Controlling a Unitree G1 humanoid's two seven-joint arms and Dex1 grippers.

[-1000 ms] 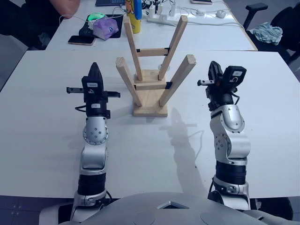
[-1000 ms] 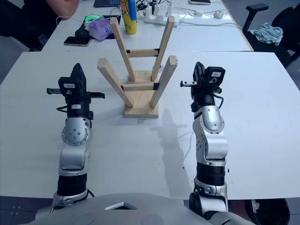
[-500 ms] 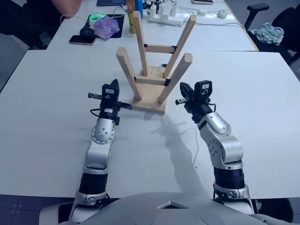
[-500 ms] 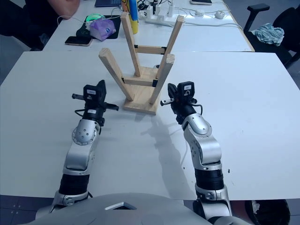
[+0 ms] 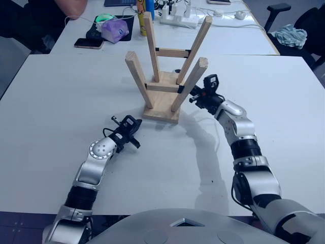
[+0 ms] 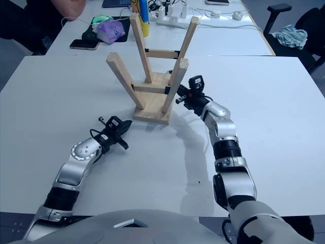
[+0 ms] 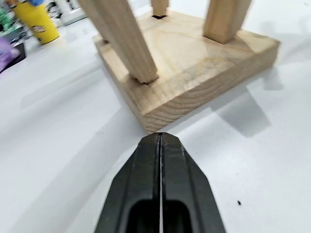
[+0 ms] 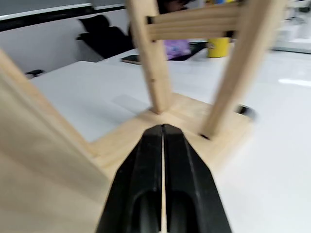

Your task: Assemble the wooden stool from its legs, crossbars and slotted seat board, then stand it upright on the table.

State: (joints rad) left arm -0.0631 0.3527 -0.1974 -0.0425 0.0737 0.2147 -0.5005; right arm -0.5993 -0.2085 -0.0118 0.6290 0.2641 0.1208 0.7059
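On the white table [image 5: 61, 101], near the middle of its far edge, the stool [image 5: 162, 96] rests upside down on its seat board [image 5: 161, 109], legs and crossbars seemingly fitted. Only the flip looks left. The left gripper [image 7: 159, 141] points at the seat's near corner and the right gripper [image 8: 163, 131] hovers beside a leg, both pinched together and empty. Each must open, grasp and turn.

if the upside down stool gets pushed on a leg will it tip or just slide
Probably rigid: crossbars tie the legs. A low push on the seat board, flat on the smooth table, would likely slide it; a push high on a splayed leg seems likelier to tip it.
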